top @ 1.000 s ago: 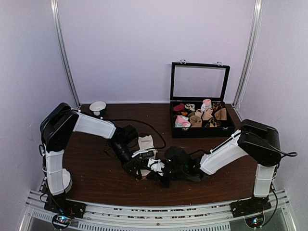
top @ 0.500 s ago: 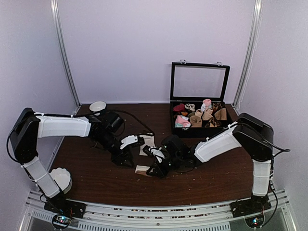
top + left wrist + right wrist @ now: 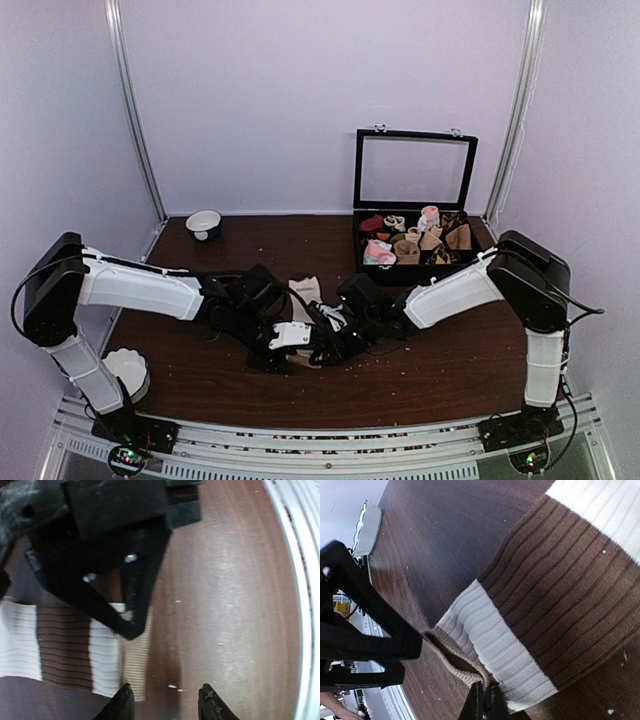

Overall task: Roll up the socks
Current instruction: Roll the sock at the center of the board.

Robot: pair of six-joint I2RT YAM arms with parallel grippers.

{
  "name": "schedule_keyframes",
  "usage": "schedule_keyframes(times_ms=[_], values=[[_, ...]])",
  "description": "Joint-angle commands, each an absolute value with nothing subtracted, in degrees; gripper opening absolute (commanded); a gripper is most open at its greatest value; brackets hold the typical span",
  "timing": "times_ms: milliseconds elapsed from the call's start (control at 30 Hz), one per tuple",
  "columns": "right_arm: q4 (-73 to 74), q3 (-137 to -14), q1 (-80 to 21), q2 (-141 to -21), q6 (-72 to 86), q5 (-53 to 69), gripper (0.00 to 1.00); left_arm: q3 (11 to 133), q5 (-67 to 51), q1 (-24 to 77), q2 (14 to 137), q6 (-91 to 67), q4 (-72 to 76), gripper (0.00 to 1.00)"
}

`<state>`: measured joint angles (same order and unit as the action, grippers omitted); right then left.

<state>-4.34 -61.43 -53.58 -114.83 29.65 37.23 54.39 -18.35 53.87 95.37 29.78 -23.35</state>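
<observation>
The socks (image 3: pixel 560 605) lay flat on the brown table (image 3: pixel 235 580), near its middle and between the two arms. They showed ribbed bands of brown and whitish knit with a tan edge on the near side. The right gripper (image 3: pixel 485 702) had its fingers together, pinching that tan edge and lifting it slightly off the wood. The left gripper (image 3: pixel 165 705) hovered just beside the same edge. Its fingertips (image 3: pixel 123 700) stood apart over bare table with nothing between them.

We judged that the roll was only starting. To do it well, the left gripper should shift sideways onto the tan edge and close on it close to the right pinch, though not against the right fingers, which were already very near. Both grips should then turn the edge over evenly across the sock's width, keeping the fabric taut and low so the roll stays tight rather than skewed.

Half a second earlier, the left arm had reached toward the back left and covered part of the white bowl (image 3: pixel 204 222). That bowl now stood in plain view, because the arm had swung forward and brought its gripper up against the right one. The small pale fold seen lying in front of the grippers was now partly hidden under them. The open black case (image 3: pixel 372 190) had not moved.
</observation>
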Motion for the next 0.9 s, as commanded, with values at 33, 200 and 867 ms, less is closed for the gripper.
schedule_keyframes(times_ms=[33, 200, 867], values=[[6.1, -63.4, -52.9, -116.6, 31.5, 38.1, 0.0, 53.5, -9.5, 55.0, 96.5, 35.9, -16.2, 0.46], [8.9, -65.9, -52.7, -117.5, 30.4, 38.5, 0.0, 55.2, -7.7, 55.9, 98.8, 38.7, -16.5, 0.45], [9.8, -65.3, -51.6, -117.5, 29.9, 41.4, 0.0, 58.7, -10.5, 57.7, 96.8, 40.5, -22.8, 0.49]])
